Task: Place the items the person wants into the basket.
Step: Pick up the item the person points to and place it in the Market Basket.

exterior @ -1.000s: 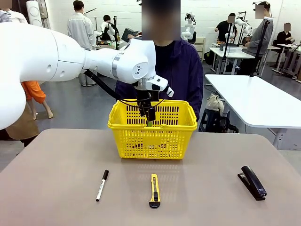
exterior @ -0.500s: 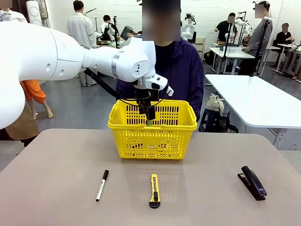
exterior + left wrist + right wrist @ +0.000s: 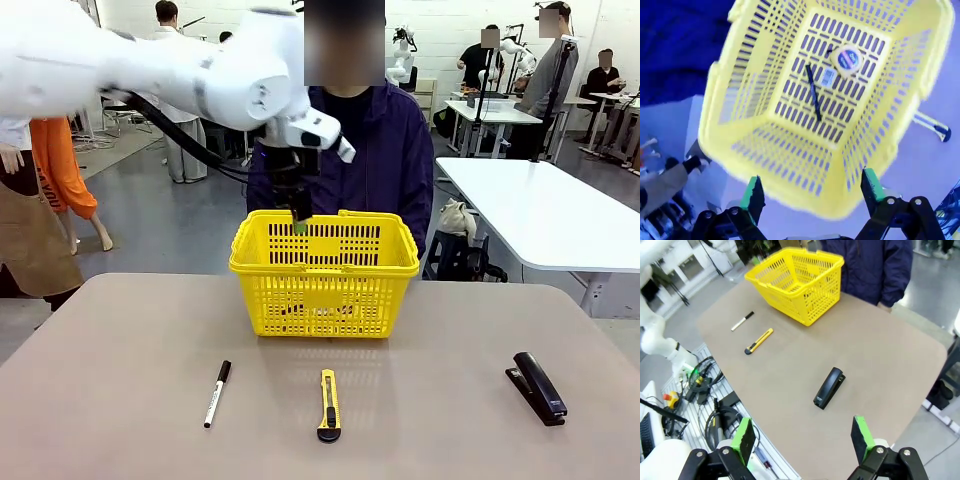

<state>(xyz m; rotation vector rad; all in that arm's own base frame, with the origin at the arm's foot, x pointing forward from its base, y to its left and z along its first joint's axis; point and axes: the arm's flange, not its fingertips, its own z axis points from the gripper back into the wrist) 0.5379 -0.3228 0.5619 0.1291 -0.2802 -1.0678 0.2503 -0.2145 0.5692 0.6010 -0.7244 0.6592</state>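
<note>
The left arm (image 3: 200, 70) reaches in from 10 o'clock and holds the left jaws above the far rim of the yellow basket (image 3: 325, 268). They are spread wide, with nothing between the green pads (image 3: 751, 192). Seen from above, the tape measure (image 3: 848, 57) lies on the basket floor towards 1 o'clock, and the pen (image 3: 813, 92) lies near the middle, running from 11 to 5 – the two are close but apart. The utility knife (image 3: 328, 405) lies on the worktop (image 3: 120, 360) at 6 o'clock from the basket. The white marker (image 3: 217, 393) is at 7 o'clock and the black stapler (image 3: 538, 387) at 4. The person (image 3: 390, 160) stands at 12 o'clock, just behind the basket. The right jaws hover high over the worktop's edge – also spread and empty – with the stapler at 12 o'clock ahead of them.
</note>
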